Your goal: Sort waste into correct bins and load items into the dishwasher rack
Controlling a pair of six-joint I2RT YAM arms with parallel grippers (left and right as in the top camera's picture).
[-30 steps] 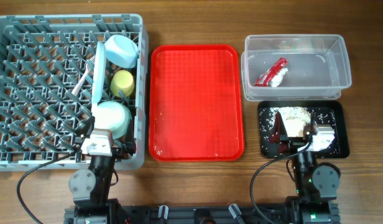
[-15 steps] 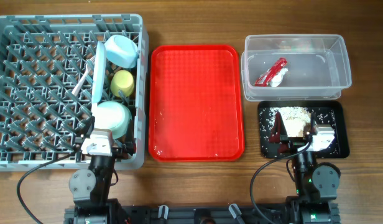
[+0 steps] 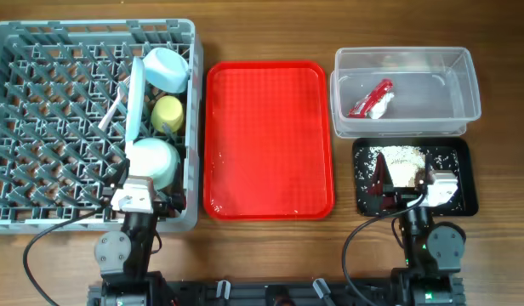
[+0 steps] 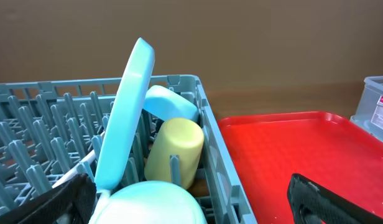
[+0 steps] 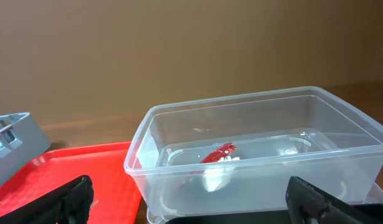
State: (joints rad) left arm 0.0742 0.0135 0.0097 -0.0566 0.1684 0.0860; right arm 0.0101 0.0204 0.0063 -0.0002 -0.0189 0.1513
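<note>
The grey dishwasher rack (image 3: 41, 127) holds a light blue plate (image 3: 136, 98) on edge, a small pale bowl (image 3: 166, 68), a yellow cup (image 3: 168, 112), an upside-down pale blue-green bowl (image 3: 153, 161) and white plastic cutlery (image 3: 113, 115). The left wrist view shows the plate (image 4: 126, 112), cup (image 4: 173, 149) and near bowl (image 4: 148, 202). The clear tub (image 3: 462, 89) holds the red wrapper (image 3: 370, 98) and white paper (image 3: 383, 105), as the right wrist view (image 5: 216, 154) also shows. Rice scraps (image 3: 400, 161) lie in the black tray (image 3: 466, 161). My left gripper (image 3: 147, 183) (image 4: 191, 208) and right gripper (image 3: 415, 183) (image 5: 194, 211) are open and empty.
A flat red serving tray (image 3: 269, 140) lies between the rack and the bins, with a few small specks near its front. It also shows in the left wrist view (image 4: 291, 143) and the right wrist view (image 5: 67, 174). Bare wooden table surrounds everything.
</note>
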